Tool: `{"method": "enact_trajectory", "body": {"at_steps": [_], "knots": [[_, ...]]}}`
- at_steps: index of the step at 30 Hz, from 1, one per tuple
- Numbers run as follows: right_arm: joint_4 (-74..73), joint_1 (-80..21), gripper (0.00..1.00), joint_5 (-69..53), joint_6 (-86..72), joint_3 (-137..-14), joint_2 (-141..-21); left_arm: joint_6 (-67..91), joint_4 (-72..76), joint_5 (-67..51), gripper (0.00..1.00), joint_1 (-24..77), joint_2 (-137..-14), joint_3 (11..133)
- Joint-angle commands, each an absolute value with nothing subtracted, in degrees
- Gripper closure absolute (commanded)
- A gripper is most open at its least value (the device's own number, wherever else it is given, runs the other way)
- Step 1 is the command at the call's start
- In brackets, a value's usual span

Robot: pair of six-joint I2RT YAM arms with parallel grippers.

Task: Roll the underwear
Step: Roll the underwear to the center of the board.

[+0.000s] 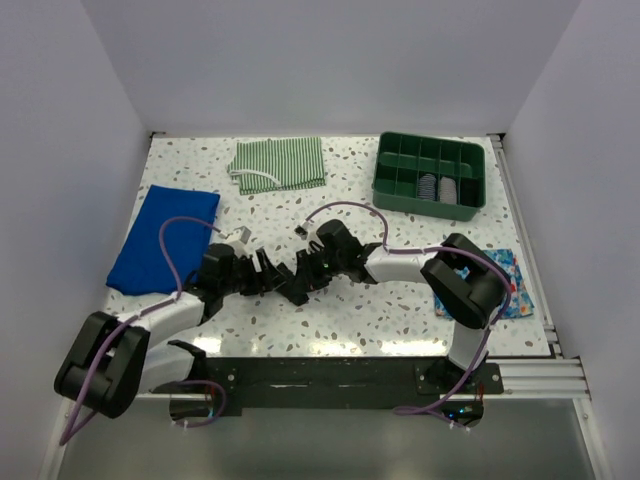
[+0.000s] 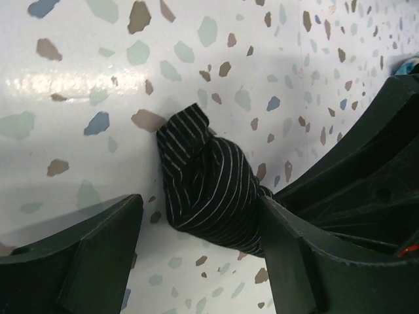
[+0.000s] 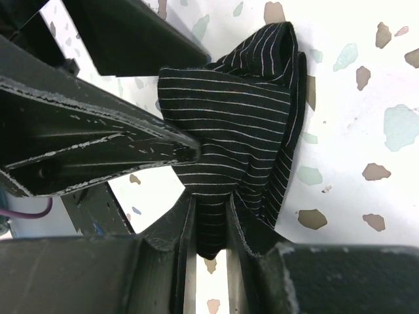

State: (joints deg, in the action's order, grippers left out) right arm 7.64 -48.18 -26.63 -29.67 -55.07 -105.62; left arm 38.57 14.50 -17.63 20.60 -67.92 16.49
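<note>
**Surroundings.** The worktop (image 1: 400,300) is white with a glossy surface and speckles of brown, grey, green and blue. At its far edge lies a green-and-white striped cloth (image 1: 280,163), folded flat. To its right is a green compartmented tray (image 1: 428,210) holding two small rolled items (image 1: 437,187). A plain blue cloth (image 1: 165,240) lies flat at the left. A blue floral-print cloth (image 1: 512,285) lies at the right edge, partly hidden behind the right arm. In the top view both arms converge at the centre of the worktop, and their black tool bodies cover the underwear only partly.

**Materials.** The underwear (image 2: 209,190) is soft black fabric with thin white pinstripes. It is bunched into an irregular creased lump and rests on the worktop at the centre, well apart from the other cloths and the tray. The tool fingers are rigid matt black with scuffed edges.

**Tools.** The left tool (image 2: 200,206) is released, with its jaws set wide apart. The underwear sits in the gap, touching one finger (image 2: 308,255) and clear of the other. The right tool (image 3: 211,232) is clenched on the underwear. Its two narrow fingers stand almost together, and a fold of the fabric is pinched between them.
</note>
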Motion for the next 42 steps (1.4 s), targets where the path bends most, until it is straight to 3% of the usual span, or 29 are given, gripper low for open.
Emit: {"method": "enact_trajectory", "body": {"at_steps": [1,7,11,15,22,23,25,27,28,33,36,39,40,42], "knots": [[-5.54,-48.78,0.92,-21.62,-26.72,-52.29,-110.13,38.14,24.25,-23.29,0.25,20.04,-71.63,15.56],[-5.71,-48.69,0.92,-22.94,-26.63,-52.73,-111.18,38.58,28.83,-25.31,0.26,19.51,-73.56,14.33],[-6.59,-48.69,0.92,-23.64,-26.37,-53.52,-112.23,39.81,32.42,-25.4,0.32,19.34,-74.0,12.13],[-6.94,-48.78,0.92,-23.99,-26.02,-53.7,-112.59,41.13,35.33,-25.31,0.51,19.25,-74.79,10.64],[-8.61,-48.69,0.92,-23.47,-25.93,-53.79,-113.38,41.49,35.08,-23.03,0.67,19.16,-74.53,11.25],[-8.79,-48.69,0.92,-23.38,-25.93,-53.62,-113.38,41.57,34.72,-22.68,0.77,19.16,-74.53,11.42],[-8.88,-48.78,0.92,-23.12,-25.67,-53.44,-113.38,41.4,33.93,-22.24,0.82,19.16,-74.53,12.04],[-9.23,-48.78,0.91,-22.94,-25.31,-53.35,-113.03,41.48,33.75,-22.24,0.94,19.16,-74.62,12.3],[-9.32,-48.78,0.89,-22.77,-25.23,-53.26,-112.77,41.57,33.49,-22.15,0.97,19.16,-74.53,12.39],[-10.81,-48.87,0.54,-19.61,-24.52,-54.14,-107.59,41.31,28.66,-20.13,1.0,19.16,-73.92,14.15],[-13.09,-50.01,0.42,-13.99,-23.56,-55.63,-102.24,40.61,24.71,-18.81,1.0,19.25,-73.39,15.72],[-16.34,-52.81,0.39,-7.58,-21.1,-58.0,-98.11,40.08,20.84,-17.32,1.0,19.42,-72.95,17.13],[-18.35,-54.48,0.27,-3.64,-20.31,-59.49,-97.48,40.08,18.65,-16.53,1.0,19.6,-72.86,17.66],[-20.91,-56.59,0.26,-0.1,-17.94,-61.34,-96.16,39.73,16.62,-15.74,1.0,19.95,-73.04,19.24]]}}
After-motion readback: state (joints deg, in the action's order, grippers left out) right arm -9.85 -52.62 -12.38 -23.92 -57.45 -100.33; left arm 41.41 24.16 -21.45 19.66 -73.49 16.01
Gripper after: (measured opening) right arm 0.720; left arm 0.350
